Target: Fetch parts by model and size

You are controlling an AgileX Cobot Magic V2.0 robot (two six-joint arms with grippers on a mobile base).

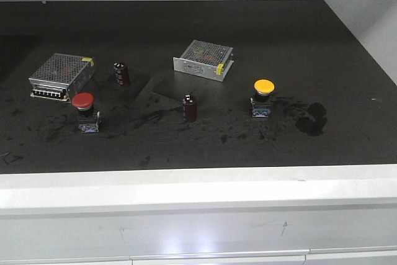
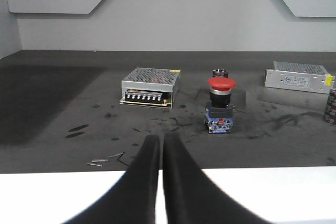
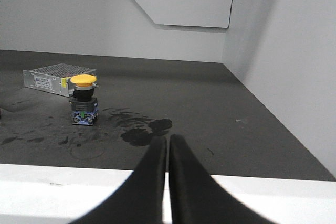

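Note:
A red-capped push-button switch [image 1: 84, 111] stands upright on the black tabletop at the left; the left wrist view shows this red switch [image 2: 220, 104] ahead and right of my left gripper [image 2: 161, 138]. A yellow-capped switch [image 1: 263, 97] stands at the right, and this yellow switch [image 3: 84, 99] appears ahead and left of my right gripper [image 3: 168, 139]. Both grippers are shut and empty, hovering in front of the white ledge, well short of the switches. Neither gripper shows in the front view.
Two silver mesh-topped boxes [image 1: 62, 76] [image 1: 203, 59] lie at the back. Two dark maroon cylinders [image 1: 121, 74] [image 1: 190, 107] stand between the switches. A dark stain [image 1: 311, 118] marks the tabletop to the right of the yellow switch. Grey walls [image 3: 283, 61] enclose the back and right.

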